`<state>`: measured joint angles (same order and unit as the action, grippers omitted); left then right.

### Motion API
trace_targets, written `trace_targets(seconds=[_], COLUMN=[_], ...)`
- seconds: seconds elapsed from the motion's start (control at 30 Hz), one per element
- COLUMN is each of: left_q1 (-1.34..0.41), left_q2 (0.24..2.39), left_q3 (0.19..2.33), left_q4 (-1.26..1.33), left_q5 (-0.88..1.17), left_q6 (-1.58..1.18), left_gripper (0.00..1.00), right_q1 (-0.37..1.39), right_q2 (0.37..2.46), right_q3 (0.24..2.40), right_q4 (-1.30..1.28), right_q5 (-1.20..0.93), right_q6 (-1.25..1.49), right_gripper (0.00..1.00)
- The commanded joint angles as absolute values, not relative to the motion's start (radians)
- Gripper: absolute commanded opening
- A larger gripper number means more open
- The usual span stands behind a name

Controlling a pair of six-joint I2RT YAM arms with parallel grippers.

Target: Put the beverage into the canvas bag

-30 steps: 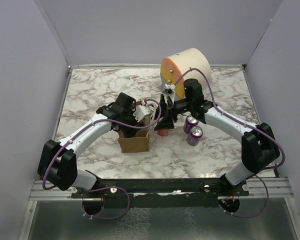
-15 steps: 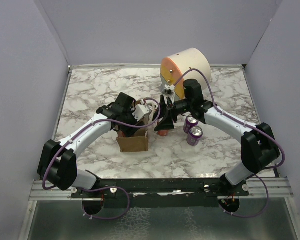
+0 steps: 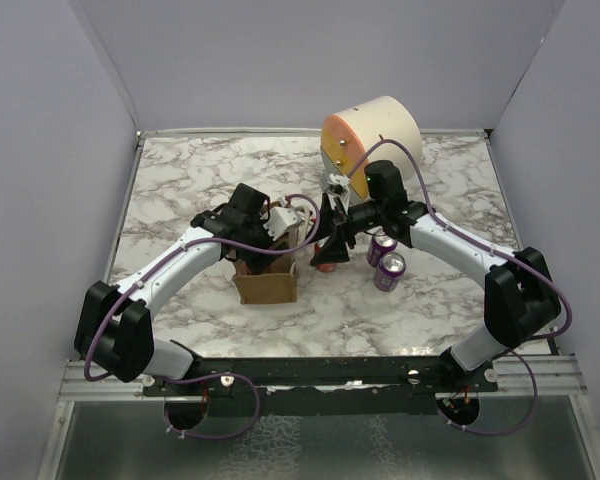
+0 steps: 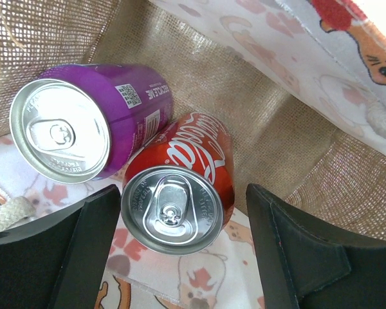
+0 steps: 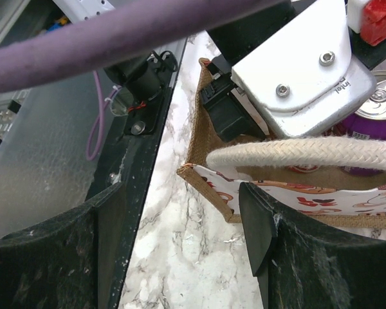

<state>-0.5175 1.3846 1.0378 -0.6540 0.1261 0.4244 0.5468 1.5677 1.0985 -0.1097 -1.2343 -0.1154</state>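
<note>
Your left gripper (image 4: 183,190) hangs over the mouth of the bag (image 3: 267,285) with its jaws spread wide. The red can (image 4: 180,187) sits between them, down inside the bag. The left finger (image 4: 83,251) is just beside the can's rim, and I can't tell whether it touches. The right finger (image 4: 296,251) stands off with a visible gap, so nothing is clamped.

The red can stands with its top towards the wrist camera, pressed against a purple can (image 4: 83,122) that is also in the bag. Woven tan wall shows behind both, with the printed panels at the edges.

Your right gripper (image 5: 180,193) is high at the bag's right side. Its jaws are partly apart and nothing lies between them; you see only marble desk (image 3: 200,170) and the bag's near corner past the tips. The white rope handle (image 5: 296,154) runs across just beyond its fingertips. I see no contact with it.

Out on the desk, two more purple cans (image 3: 387,262) stand together right of the bag, under the right arm. The cream-and-orange drum (image 3: 375,130) lies at the far edge.
</note>
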Motion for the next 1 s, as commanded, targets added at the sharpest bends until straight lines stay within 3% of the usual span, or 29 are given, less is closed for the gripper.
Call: trace_targets(seconds=[0.0,0.57,0.97], left_q1=[-0.517,-0.514,-0.451], left_q2=[1.343,1.217,1.141], left_q3=[1.078,1.177,1.274], left_q4=[-0.65,-0.695,-0.649], left_q5=[0.12,0.119,0.125], left_q6=[0.417,0.485,0.412], left_gripper=[0.83,0.95,0.97], right_q1=[0.553,0.546,0.544], right_q2=[1.511,1.393,1.455], right_q3=[1.122,1.05,1.094], right_q4=[-0.179,-0.253,-0.305], right_q5=[-1.181,-0.98,-0.679], right_q6=[-0.217,-0.315,-0.373], right_gripper=[0.72,0.77,0.92])
